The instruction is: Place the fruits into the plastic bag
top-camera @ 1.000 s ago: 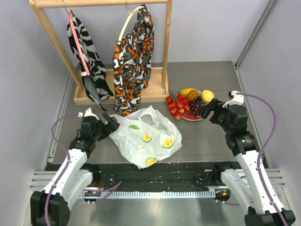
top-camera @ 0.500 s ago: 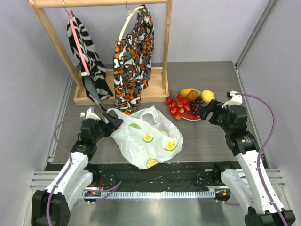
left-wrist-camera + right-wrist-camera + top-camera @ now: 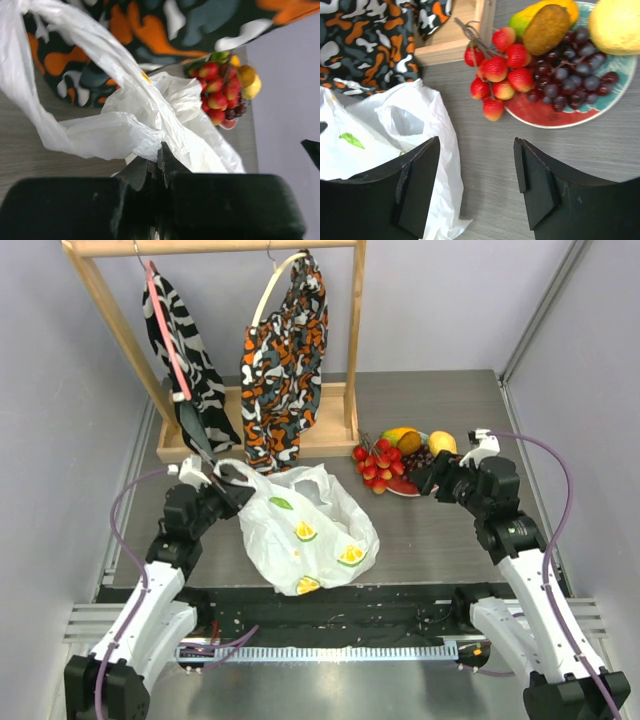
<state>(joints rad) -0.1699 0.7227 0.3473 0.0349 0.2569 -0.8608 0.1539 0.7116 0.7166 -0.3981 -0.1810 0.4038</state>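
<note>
A wooden rack stands on the grey table, beyond the left gripper. 2 cloths hang from its top bar: a zebra-striped cloth on a pink hanger and an orange-black patterned cloth on a cream hanger. A red, teal-rimmed plate lies just ahead of the right gripper.

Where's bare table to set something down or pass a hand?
Bare table between plastic bag and plate, where the open right gripper hovers; also behind the plate, right of the rack. Crowded: left gripper pinching the bag beside the orange cloth.
</note>
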